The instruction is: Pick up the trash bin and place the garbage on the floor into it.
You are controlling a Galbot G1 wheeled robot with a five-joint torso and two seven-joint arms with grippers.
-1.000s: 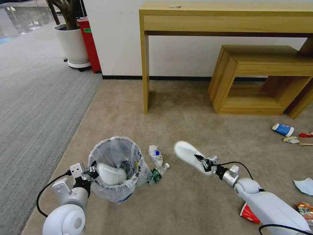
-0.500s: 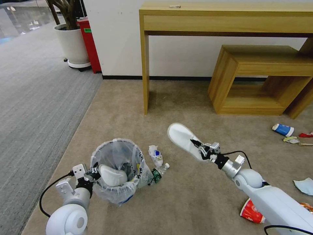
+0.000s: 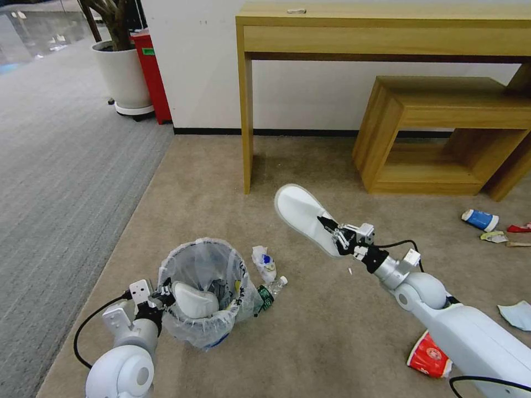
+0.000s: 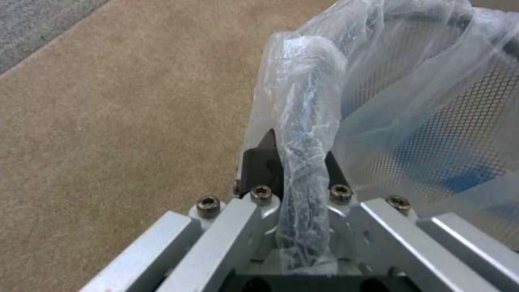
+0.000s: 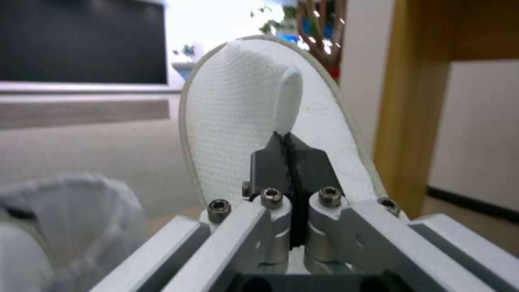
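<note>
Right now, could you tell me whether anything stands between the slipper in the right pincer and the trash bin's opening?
Nothing visible does. The right pincer holds the slipper above bare carpet, to the right of the trash bin. One slipper already lies inside the bin, whose rim the left pincer grips.

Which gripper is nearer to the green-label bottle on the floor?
Left. The left gripper clamps the trash bin rim, and the bottle lies against the bin's far side. The right gripper holds a white slipper raised, farther away.
</note>
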